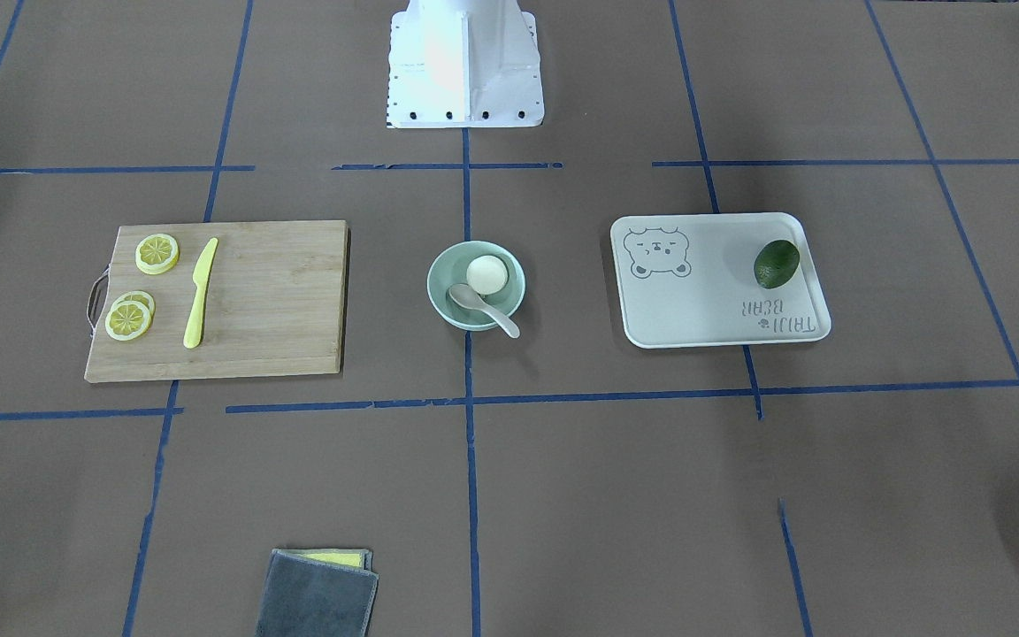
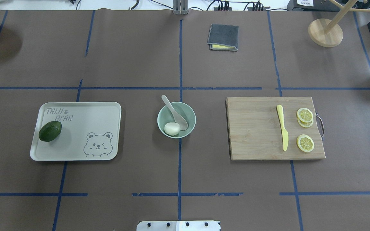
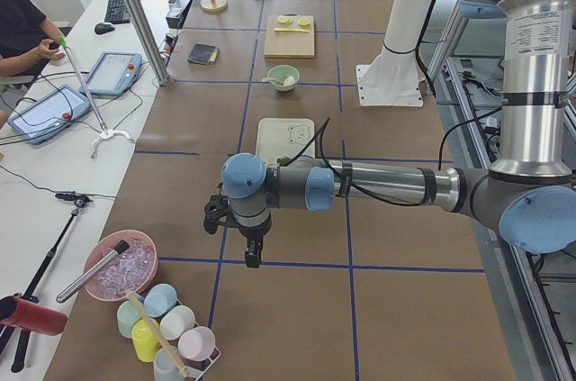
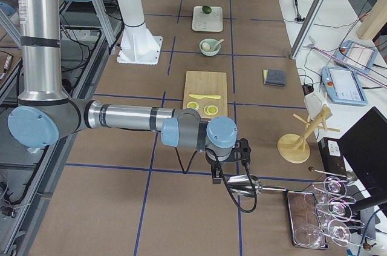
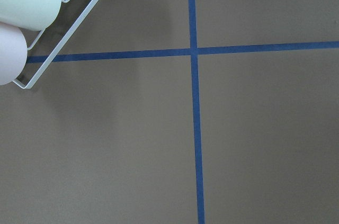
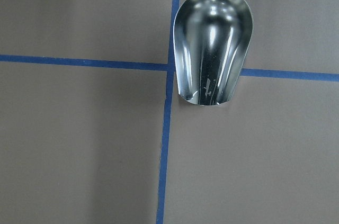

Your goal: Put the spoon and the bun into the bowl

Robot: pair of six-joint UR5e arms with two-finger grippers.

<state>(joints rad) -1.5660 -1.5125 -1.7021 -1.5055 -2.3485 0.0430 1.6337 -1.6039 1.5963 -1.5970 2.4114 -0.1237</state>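
Note:
The pale mint-green bowl (image 1: 437, 285) stands at the table's middle; it also shows in the overhead view (image 2: 192, 116). The white bun (image 1: 486, 273) lies inside it. The off-white spoon (image 1: 485, 309) rests with its scoop in the bowl and its handle over the rim. My left gripper (image 3: 253, 258) hangs over bare table far from the bowl, near the cup rack. My right gripper (image 4: 216, 175) hangs at the opposite table end, above a metal scoop (image 6: 213, 46). Both grippers show only in the side views, so I cannot tell whether they are open or shut.
A wooden cutting board (image 2: 255, 128) holds a yellow knife (image 2: 282, 131) and lemon slices (image 2: 305, 142). A cream bear tray (image 2: 85, 128) holds an avocado (image 2: 50, 131). A grey cloth (image 2: 223, 37) lies at the far edge. A wire rack of cups (image 5: 26, 7) is near my left gripper.

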